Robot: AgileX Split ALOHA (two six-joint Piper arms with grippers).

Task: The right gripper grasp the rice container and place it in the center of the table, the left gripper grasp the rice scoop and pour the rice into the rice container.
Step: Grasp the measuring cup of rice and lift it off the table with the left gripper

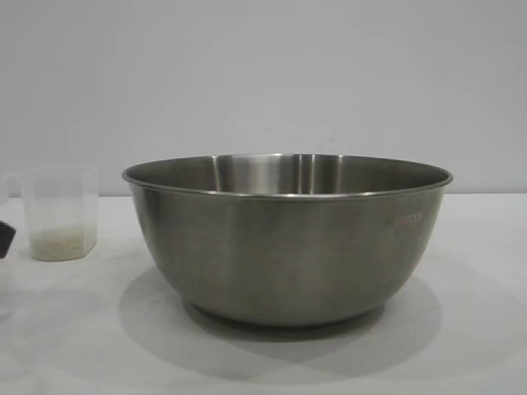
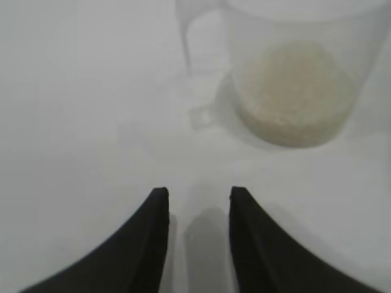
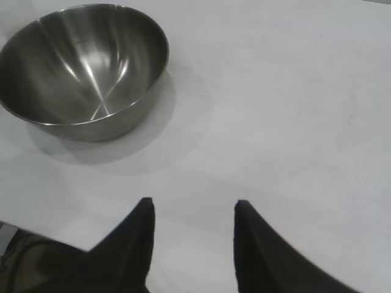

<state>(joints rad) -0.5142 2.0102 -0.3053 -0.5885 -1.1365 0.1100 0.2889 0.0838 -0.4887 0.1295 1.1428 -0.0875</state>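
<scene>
In the left wrist view the left tool [image 2: 198, 201] sits at the bottom of the frame. Its two black pointed fingers [image 2: 153, 235] are a little apart, with bare white surface [image 2: 79, 122] showing between them. They pinch nothing. The rice scoop [image 2: 293, 79] stands farther off, in the upper right of that frame, not touching the tool. It is a small cup of cloudy see-through plastic. A low heap of pale rice [image 2: 293, 91] lies in its bottom. A thin handle seems to stick out on its side, but the view is too blurry to be sure.

In the right wrist view the right tool [image 3: 192, 210] is at the bottom of the frame. Its black fingers [image 3: 137, 229] are spread wide and hold nothing. The rice container [image 3: 82, 67] sits well apart from it, in the upper left of the frame. It is a big round bowl of shiny brushed steel with a rolled rim.

In the exterior view the big bowl [image 1: 288, 239] fills the middle of the frame and stands upright on the white surface [image 1: 478, 329]. There is faint lettering on its side. The little cup [image 1: 59, 212] stands at the left edge, near the bowl but not touching it. A plain pale wall [image 1: 263, 74] is behind them.
</scene>
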